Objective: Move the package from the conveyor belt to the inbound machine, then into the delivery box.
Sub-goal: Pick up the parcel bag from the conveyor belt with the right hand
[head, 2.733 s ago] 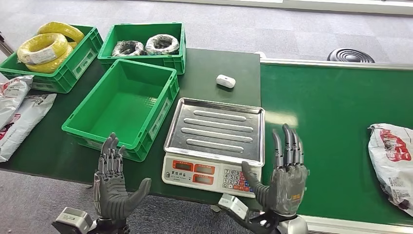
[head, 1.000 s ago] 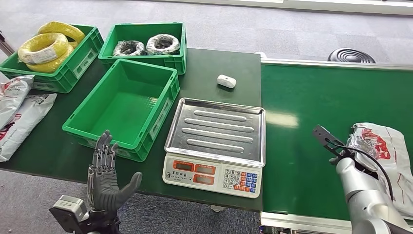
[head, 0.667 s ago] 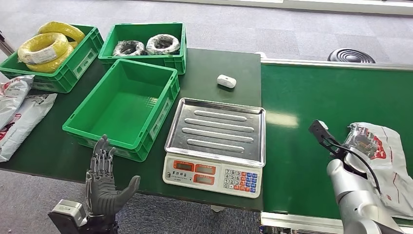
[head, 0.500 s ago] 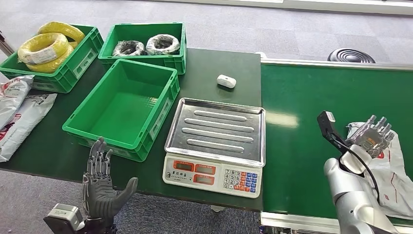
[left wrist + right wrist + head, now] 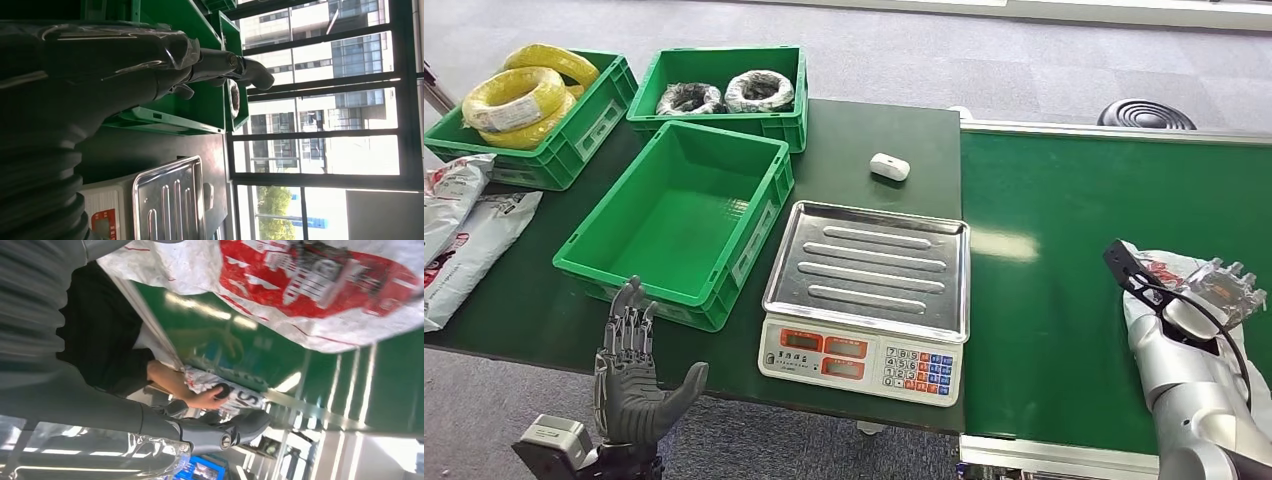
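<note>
One package (image 5: 1154,275) lies on the conveyor belt (image 5: 1064,200) under our right hand (image 5: 1219,285), still to be picked up.

Our right fingers (image 5: 1234,272) look spread just above the bag, closed on nothing; our left hand (image 5: 632,375) waits open-fingered at the near edge of the bench (image 5: 864,130). We judge the slick bag could slip or sag from a shallow grip and miss the scale (image 5: 869,290). The nearest green crate (image 5: 679,215) holds nothing, one crate (image 5: 724,85) holds dark wire coils (image 5: 724,95), another (image 5: 534,110) yellow coils (image 5: 514,95).
</note>
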